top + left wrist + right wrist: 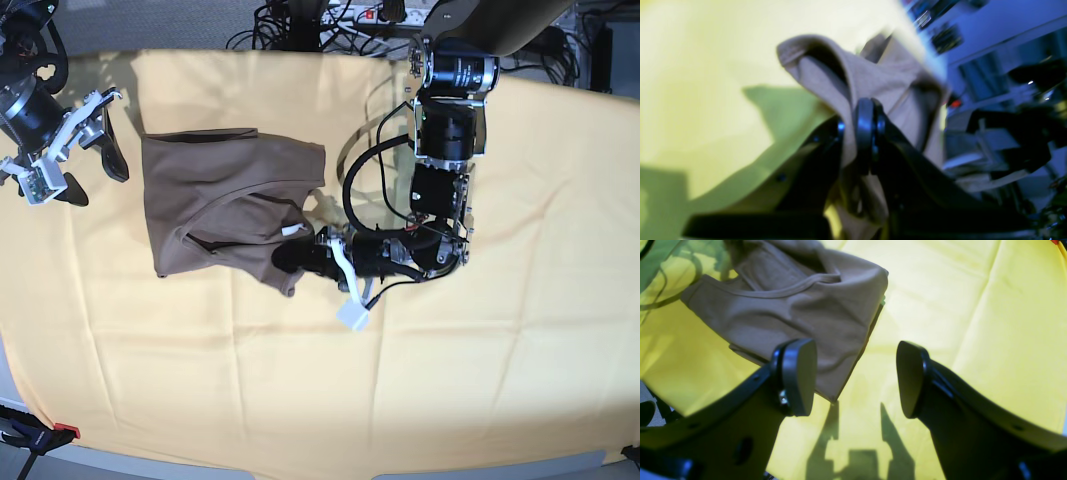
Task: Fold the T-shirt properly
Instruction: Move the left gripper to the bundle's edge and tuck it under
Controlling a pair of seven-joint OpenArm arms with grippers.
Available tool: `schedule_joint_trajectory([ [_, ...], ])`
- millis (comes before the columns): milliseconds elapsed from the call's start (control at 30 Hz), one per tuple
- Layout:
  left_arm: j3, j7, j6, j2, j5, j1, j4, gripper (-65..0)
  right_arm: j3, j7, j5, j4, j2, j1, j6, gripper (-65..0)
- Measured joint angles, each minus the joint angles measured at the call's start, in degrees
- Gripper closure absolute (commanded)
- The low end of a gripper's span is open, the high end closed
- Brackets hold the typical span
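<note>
The taupe T-shirt (225,200) lies bunched and partly folded on the left part of the cloth, neckline showing (790,313). My left gripper (298,256) is raised well above the table at the shirt's right lower edge and shut on a fold of its fabric. In the left wrist view the pads (864,128) pinch the raised cloth of the T-shirt (873,76). My right gripper (95,170) hovers open just left of the shirt with nothing between its fingers. In the right wrist view my right gripper (855,376) stands beside the shirt's near corner.
A large pale-yellow cloth (450,380) covers the table. Cables and a power strip (330,15) lie beyond its far edge. A red clamp (60,432) grips the near left corner. The left arm's body (445,120) stands over the cloth's middle back.
</note>
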Motion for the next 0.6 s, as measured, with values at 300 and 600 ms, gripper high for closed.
schedule_joint_trajectory([
  [300, 0.0, -1.1, 2.3, -3.7, -0.9, -1.9, 0.0, -48.9, 0.0, 0.3, 4.3, 0.0, 0.0, 0.0, 0.0, -39.2],
  [600, 0.0, 7.1, 0.4, -6.0, -14.3, -5.6, 0.2, 0.0, -2.9, 3.7, 4.1, -0.3, 0.0, 0.9, 0.0, -23.0],
])
